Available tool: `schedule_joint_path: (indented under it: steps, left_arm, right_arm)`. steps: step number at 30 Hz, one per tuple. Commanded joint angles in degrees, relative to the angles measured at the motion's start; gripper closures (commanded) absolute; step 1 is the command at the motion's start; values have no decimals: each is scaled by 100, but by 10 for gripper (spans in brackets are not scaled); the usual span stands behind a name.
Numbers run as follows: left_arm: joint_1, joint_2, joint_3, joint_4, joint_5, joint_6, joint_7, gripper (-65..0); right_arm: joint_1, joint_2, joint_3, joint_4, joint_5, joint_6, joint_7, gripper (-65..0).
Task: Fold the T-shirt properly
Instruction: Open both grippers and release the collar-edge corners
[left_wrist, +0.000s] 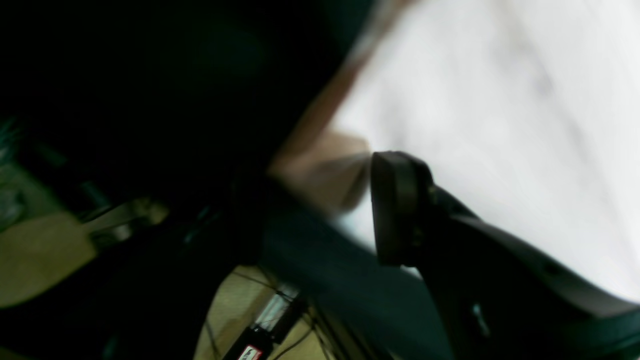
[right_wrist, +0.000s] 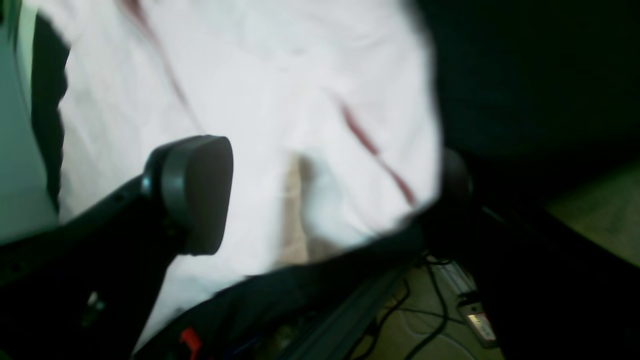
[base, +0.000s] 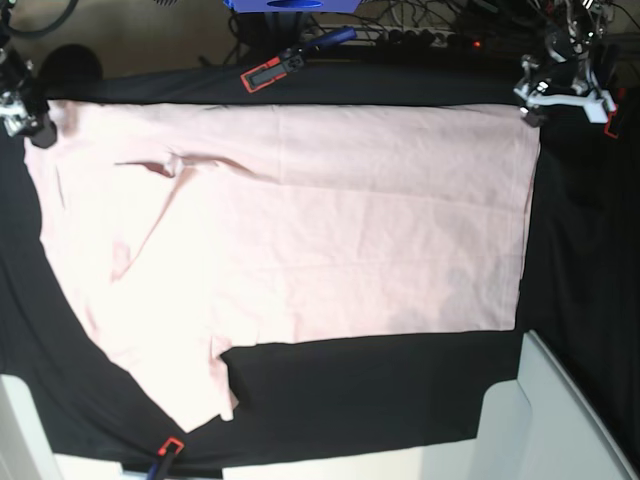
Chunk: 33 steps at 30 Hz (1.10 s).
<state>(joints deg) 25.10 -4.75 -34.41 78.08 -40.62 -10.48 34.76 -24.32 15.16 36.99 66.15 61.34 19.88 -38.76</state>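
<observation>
T-shirt (base: 300, 230) spread plain-side up across the black tabletop (base: 380, 390); left pincer (base: 545, 95) at 1 o'clock and right pincer (base: 25, 115) at 10 o'clock — each open at a far corner, not gripping it — likely to draw it flat.

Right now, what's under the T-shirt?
The T-shirt lies spread on a black table cloth, which shows around its edges and below the hem. Anything between shirt and cloth is covered; no bulge is obvious.
</observation>
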Motion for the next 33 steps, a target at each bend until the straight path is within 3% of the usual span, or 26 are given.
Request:
schedule_joint_path:
  steps: [1, 7, 12, 16, 22, 24, 25, 28, 29, 33]
  left_arm:
    - [79, -56, -185, 29, 84, 112, 27, -336]
    - [79, -92, -783, 82, 84, 112, 27, -336]
    - [123, -65, -818, 592, 84, 112, 36, -334]
    - [193, -39, -756, 1392, 67, 103, 36, -334]
    - [202, -39, 96, 2288, 84, 103, 36, -329]
    - [167, -83, 510, 2350, 93, 103, 36, -282]
    - [140, -144, 747, 2350, 93, 103, 36, -223]
    - [-18, -267, 1257, 2244, 93, 112, 18, -27]
    - [-71, -303, 1345, 2165, 93, 121, 18, 0]
    - [-167, -373, 1362, 1726, 93, 121, 27, 0]
  right_arm:
    - [-78, 106, 85, 27, -64, -85, -31, -538]
    - [-105, 133, 358, 71, -64, -85, -31, -550]
    - [-105, 335, 323, 572, -99, -85, -14, -546]
    - [-87, 475, 305, 1433, -820, -41, -40, -544]
    - [-78, 484, -293, 2400, -1400, -23, -471, -541]
    - [-78, 467, -636, 2506, -1400, -23, -550, -538]
    - [-78, 458, -855, 2515, -1400, -23, -541, -530]
    - [-52, 344, -1312, 2515, -1435, -23, -524, -418]
    - [-17, 317, -1400, 2515, -1435, -23, -524, -364]
    - [36, 300, -1690, 2480, -1435, -76, -568, -89]
